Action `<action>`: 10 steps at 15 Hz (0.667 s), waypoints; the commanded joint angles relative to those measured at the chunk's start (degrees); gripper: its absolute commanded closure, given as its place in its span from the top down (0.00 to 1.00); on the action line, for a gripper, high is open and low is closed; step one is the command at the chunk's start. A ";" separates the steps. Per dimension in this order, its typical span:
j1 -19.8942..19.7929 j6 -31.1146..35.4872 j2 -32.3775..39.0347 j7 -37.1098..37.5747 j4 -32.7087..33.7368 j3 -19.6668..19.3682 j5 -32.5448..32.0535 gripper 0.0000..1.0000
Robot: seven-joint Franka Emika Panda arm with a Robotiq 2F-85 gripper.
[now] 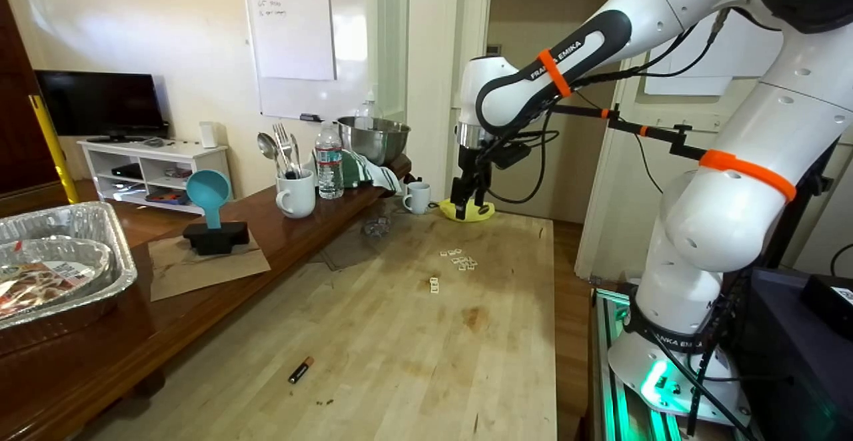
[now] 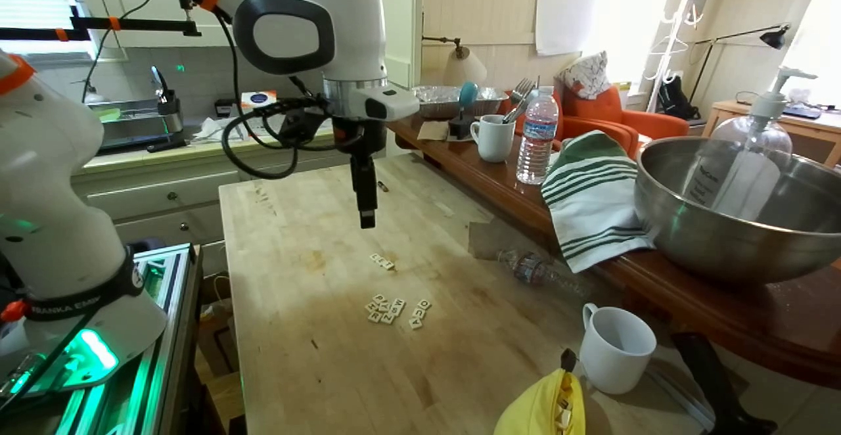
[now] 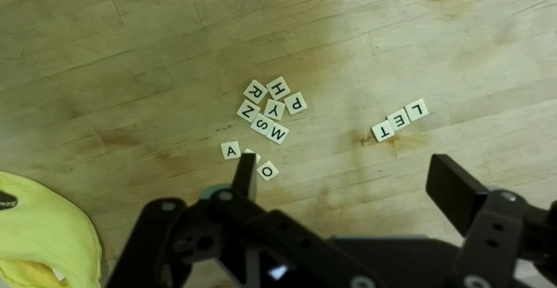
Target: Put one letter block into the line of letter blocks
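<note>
Line of letter blocks (image 3: 398, 120), L-E-T, lies on tabletop (image 3: 335, 57), long axis two-to-eight o'clock in wrist view. You have it between one and two o'clock from gripper (image 3: 343, 166), spread wide, nothing held. Loose blocks (image 3: 274, 109) sit between ten and eleven; likely pick there, carry toward three.

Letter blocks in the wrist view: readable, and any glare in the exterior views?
Wrist view: L, E, T read crisply, though upside down, on the line of letter blocks, without glare; in an exterior view, the whiteboard glares and block letters are too small to read; in an exterior view, the window is blown out, away from the blocks.
</note>
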 commanded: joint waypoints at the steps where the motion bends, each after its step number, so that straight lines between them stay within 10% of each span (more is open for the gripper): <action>1: -1.71 4.16 3.54 -0.51 -1.57 -0.90 -0.19 1.00; 9: -2.36 13.44 12.08 -6.30 -3.26 -3.88 3.68 1.00; 10: -2.02 14.73 13.28 -7.59 -3.29 -4.12 5.74 0.84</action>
